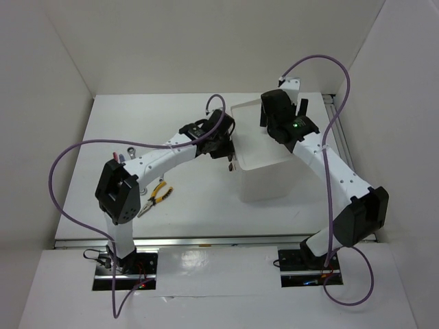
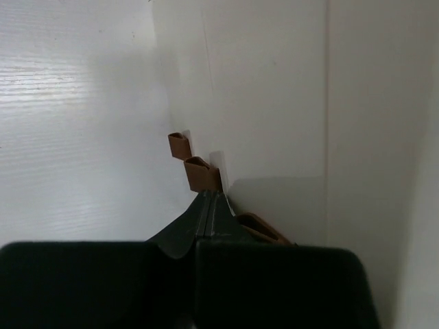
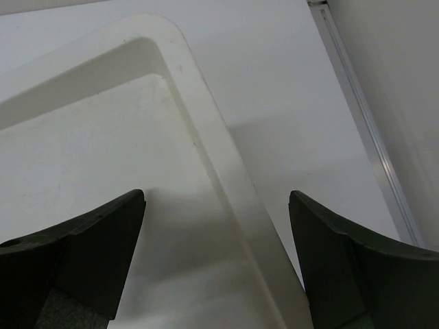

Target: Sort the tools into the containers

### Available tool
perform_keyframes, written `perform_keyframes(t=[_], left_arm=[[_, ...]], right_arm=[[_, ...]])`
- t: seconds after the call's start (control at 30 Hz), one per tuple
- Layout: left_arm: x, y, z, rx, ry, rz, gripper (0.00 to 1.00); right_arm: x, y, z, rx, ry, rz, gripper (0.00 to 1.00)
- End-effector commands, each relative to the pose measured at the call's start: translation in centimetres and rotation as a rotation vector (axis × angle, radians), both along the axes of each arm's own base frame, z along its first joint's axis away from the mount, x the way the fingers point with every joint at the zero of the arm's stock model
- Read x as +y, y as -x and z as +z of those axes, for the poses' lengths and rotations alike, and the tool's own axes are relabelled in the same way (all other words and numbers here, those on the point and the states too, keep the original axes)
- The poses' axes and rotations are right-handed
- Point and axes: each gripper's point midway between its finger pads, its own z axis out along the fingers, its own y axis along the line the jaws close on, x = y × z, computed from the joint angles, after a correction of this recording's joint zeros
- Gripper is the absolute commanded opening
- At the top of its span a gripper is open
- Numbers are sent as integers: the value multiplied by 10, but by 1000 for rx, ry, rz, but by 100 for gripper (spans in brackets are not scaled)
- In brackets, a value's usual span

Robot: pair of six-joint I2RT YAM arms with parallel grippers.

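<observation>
Left claw [image 2: 207,202] is pinched shut, tips touching a brown loop on the white box [image 1: 264,181]. Right claw [image 3: 216,253] hangs wide and empty over the bare tray [image 3: 206,137]. Pliers [image 1: 156,197] and other tools [image 1: 125,153] lie on the worktop [image 1: 199,205], seemingly none sorted yet.

A white table [image 1: 185,205] fills the middle, boxed in on three sides by a plain white back wall [image 1: 206,41], a left wall [image 1: 34,137] and a right wall [image 1: 405,82]; a thin metal rail [image 3: 363,130] runs along the table's right edge, near the right wall; a glossy white board [image 1: 219,281] lies across the near edge; the light is soft and even, with faint grey shadows on the table
</observation>
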Motion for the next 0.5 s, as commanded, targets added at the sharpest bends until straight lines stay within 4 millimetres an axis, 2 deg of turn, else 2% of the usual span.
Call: perform_keyframes(t=[0.0, 0.03, 0.07, 0.13, 0.2, 0.23, 0.33, 0.37, 0.4, 0.47], left_arm=[[-47, -12, 26, -43, 151, -79, 0], [-49, -15, 36, -61, 167, -80, 0], [-50, -15, 31, -53, 160, -80, 0], [-50, -23, 44, -81, 173, -80, 2], [-50, -26, 45, -93, 161, -82, 4], [-47, -32, 57, -114, 166, -81, 5], [-41, -36, 57, -110, 151, -75, 8], [-38, -35, 54, -105, 130, -75, 14], [-35, -34, 61, -115, 130, -68, 23], [-20, -33, 50, -106, 93, -36, 40]], right_arm=[[73, 41, -69, 228, -143, 134, 91], [71, 41, -74, 242, -127, 125, 91], [70, 39, -69, 225, -133, 111, 91], [69, 40, -73, 234, -128, 110, 91], [69, 41, -73, 226, -132, 111, 92], [63, 41, -73, 225, -134, 99, 92], [57, 43, -77, 232, -137, 83, 97], [57, 43, -77, 232, -137, 83, 100], [53, 42, -77, 231, -138, 73, 100], [50, 39, -72, 216, -141, 72, 100]])
